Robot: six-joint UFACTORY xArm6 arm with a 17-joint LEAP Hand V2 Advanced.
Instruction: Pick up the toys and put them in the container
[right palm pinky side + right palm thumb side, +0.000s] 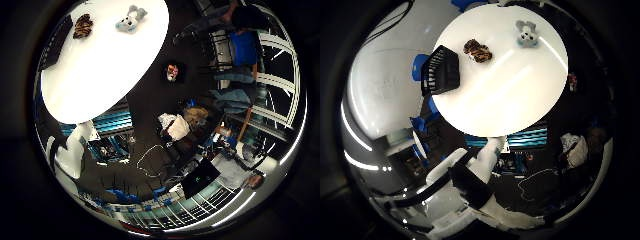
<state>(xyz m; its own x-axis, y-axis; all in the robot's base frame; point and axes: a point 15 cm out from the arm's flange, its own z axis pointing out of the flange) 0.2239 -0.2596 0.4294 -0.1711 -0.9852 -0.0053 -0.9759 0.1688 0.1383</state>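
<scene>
A round white table [510,90] carries a brown toy [477,49] and a grey-white plush toy [527,35], lying away from each other. A black container [444,70] stands at the table's edge, beside the brown toy. The little finger side view shows the same brown toy [83,26], plush toy [131,18] and table [100,70]. My hand [475,170] is high above the floor, off to the side of the table and far from both toys. Its fingers are out of view, with nothing seen in the hand.
A small red and white object [173,71] lies on the dark floor beside the table. A blue chair [421,68] stands by the container. Teal shelving [520,140] lies below the table's edge. A blue chair [243,47], desks and clutter ring the floor.
</scene>
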